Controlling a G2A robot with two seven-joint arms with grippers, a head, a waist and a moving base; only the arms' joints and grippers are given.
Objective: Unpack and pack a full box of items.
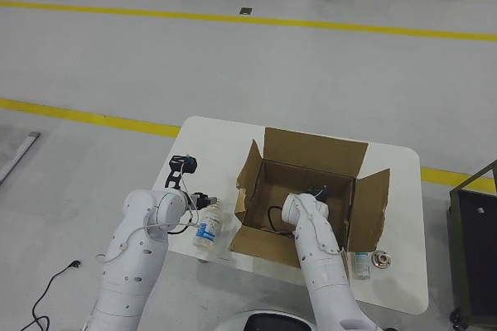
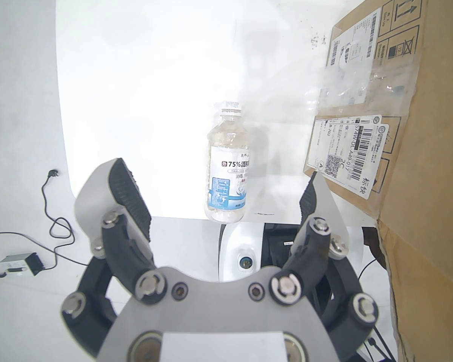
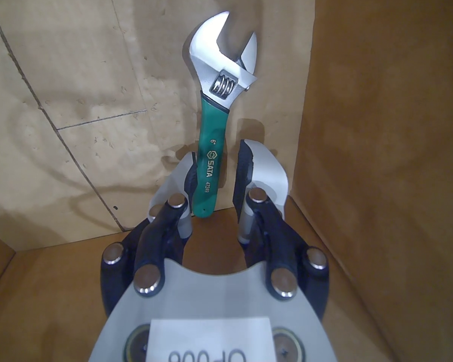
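The open cardboard box (image 1: 360, 199) stands in the middle of the white table (image 1: 398, 165). On its floor lies an adjustable wrench (image 3: 215, 122) with a green handle. My right gripper (image 3: 217, 154) is down inside the box, open, its fingers on either side of that handle. One pad touches it and the other is a small gap away. A clear bottle (image 2: 226, 163) with a white and blue label lies on its side near the table's front edge, left of the box. My left gripper (image 2: 217, 170) is near it, wide open and holding nothing.
Right of the box, a small bottle (image 1: 361, 265) and a round metal part (image 1: 382, 259) lie on the table. The box's labelled side wall (image 2: 381, 114) rises close to the left gripper. A dark cart (image 1: 484, 240) stands off the table's right end.
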